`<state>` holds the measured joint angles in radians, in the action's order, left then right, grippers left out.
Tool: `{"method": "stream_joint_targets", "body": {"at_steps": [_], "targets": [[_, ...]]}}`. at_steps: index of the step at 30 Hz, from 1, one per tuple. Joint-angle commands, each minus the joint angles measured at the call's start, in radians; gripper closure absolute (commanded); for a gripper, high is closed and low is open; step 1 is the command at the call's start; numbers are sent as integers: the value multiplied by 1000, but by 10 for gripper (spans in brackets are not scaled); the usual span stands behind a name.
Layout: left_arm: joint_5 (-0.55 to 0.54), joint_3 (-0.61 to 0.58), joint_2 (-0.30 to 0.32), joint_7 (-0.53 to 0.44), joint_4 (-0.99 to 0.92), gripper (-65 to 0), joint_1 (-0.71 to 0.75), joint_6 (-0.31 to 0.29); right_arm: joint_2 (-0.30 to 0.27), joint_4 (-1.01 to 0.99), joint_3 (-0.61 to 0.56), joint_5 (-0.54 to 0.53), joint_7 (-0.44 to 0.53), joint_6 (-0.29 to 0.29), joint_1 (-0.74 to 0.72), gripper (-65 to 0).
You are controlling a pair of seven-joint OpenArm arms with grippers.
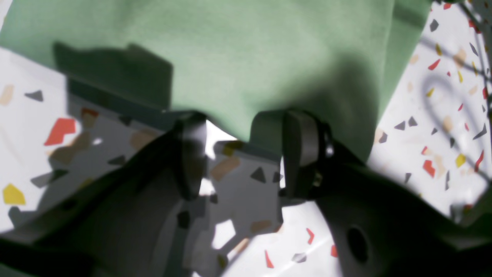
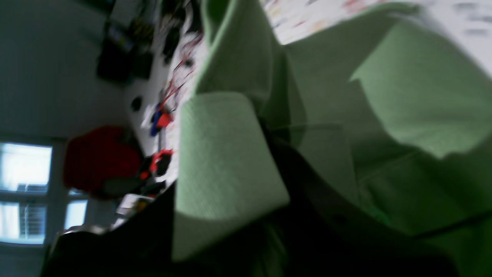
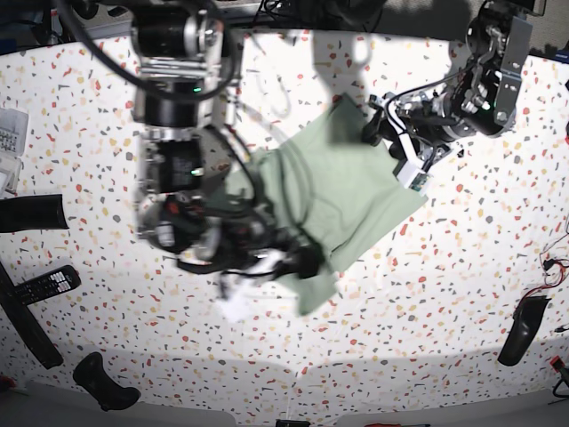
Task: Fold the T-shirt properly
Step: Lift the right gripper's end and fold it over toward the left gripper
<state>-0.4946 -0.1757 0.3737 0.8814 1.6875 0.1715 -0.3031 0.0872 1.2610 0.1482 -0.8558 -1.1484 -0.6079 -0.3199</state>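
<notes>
On the left of the base view the right gripper (image 3: 307,264) is clamped on a lifted edge of the T-shirt (image 3: 342,191), which hangs bunched over it in its wrist view. The shirt lies mid-counter (image 3: 462,294), a rumpled, roughly diamond-shaped sheet with one side raised. At the right, the left gripper (image 1: 242,150) stands with its jaws well apart at the cloth's edge, holding nothing. By my reckoning the fold is only partly made: one side is being carried over, and the remaining folds and squaring up are left. No brand, label or writing is legible in any view.
</notes>
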Motion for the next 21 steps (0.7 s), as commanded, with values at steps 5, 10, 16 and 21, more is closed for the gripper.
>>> {"method": "stream_joint_targets", "body": {"at_steps": [5,10,16,21], "targets": [[22,4,3,-19,16,-296,-8,-3,70,18,-82,-33,16,-5,-32,0],[22,4,3,-19,16,-296,-8,-3,70,18,-172,16,17,-4,-31,0],[22,4,3,-19,16,-296,-8,-3,70,18,-191,98,17,-1,-31,0],[23,4,4,-19,16,-296,-9,-3,70,18,-191,94,17,-1,-26,0]]}}
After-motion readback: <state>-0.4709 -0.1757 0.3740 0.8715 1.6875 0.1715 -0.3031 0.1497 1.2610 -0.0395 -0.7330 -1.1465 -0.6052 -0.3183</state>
